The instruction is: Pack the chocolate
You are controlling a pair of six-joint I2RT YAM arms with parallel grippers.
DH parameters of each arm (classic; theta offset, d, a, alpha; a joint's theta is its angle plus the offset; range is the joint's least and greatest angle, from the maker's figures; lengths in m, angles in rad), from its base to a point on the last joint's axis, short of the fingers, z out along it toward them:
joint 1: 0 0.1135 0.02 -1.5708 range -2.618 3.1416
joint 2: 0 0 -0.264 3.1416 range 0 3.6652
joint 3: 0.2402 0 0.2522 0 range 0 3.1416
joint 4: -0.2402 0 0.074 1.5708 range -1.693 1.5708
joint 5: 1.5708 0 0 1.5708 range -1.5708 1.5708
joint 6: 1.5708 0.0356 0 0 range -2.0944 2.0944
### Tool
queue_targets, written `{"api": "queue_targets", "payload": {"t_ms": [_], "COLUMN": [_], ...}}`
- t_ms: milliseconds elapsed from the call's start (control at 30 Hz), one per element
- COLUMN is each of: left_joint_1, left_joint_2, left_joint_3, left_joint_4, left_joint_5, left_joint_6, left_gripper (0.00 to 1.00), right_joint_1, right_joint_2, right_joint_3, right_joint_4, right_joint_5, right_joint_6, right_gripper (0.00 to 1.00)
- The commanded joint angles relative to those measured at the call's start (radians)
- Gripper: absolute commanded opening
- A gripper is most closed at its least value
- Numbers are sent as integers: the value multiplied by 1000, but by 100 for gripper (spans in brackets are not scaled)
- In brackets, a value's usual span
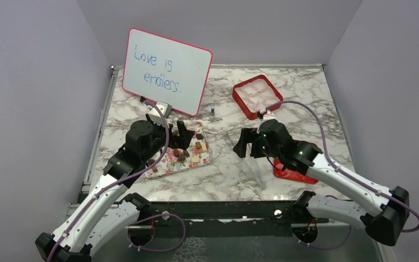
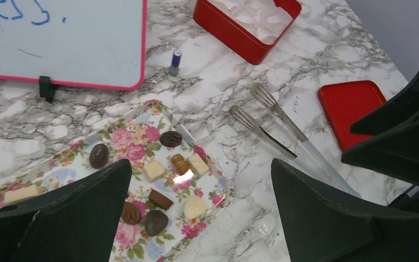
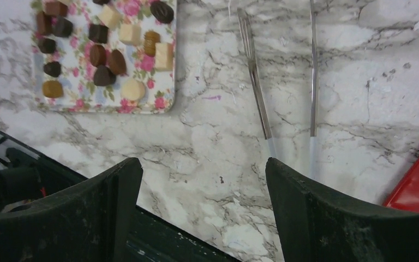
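My left pincer (image 1: 177,137) hangs over the far end of the flowered tray (image 1: 161,170), fingers spread wide. The chocolate (image 1: 190,153) lies scattered on that tray, brown and pale pieces. My right pincer (image 1: 245,146) hovers over the marble counter (image 1: 223,180) just right of the tray, fingers also spread, pointing towards it. Behind the tray stands a pink-rimmed whiteboard (image 1: 166,71) reading "Love is endless." Right of the tray and further back sits a red box (image 1: 246,111) with white lining. A flat red lid (image 1: 292,174) lies well right of the tray, partly under my right arm. A small blue-topped thing (image 1: 212,110) stands just behind the tray's right corner.
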Motion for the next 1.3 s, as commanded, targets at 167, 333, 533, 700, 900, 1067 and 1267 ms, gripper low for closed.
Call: {"api": "queue_targets", "payload": {"t_ms": [167, 333, 533, 700, 900, 1067, 1267], "left_joint_1": [-3, -3, -3, -3, -3, -3, -3], "left_joint_2": [-61, -75, -76, -69, -74, -70, -64], "left_joint_3": [-10, -20, -23, -23, -27, -26, -26], "left_joint_4": [-28, -32, -32, -34, -36, -37, -35], "left_joint_5": [-189, -211, -214, -226, -229, -237, -236], "left_joint_6": [38, 42, 42, 44, 44, 42, 41], "left_gripper": [99, 99, 99, 99, 99, 99, 99], "right_joint_1": [23, 45, 45, 45, 45, 45, 45], "right_joint_2": [276, 322, 392, 445, 468, 483, 497], "right_joint_3": [10, -4, -6, 5, -4, -32, -13], "right_joint_4": [-81, -37, -56, -40, 5, 49, 35], "right_joint_5": [44, 76, 160, 194, 171, 125, 52], "right_joint_6": [-68, -118, -131, -153, -163, -175, -158], "right_gripper": [88, 90, 90, 92, 91, 88, 85]}}
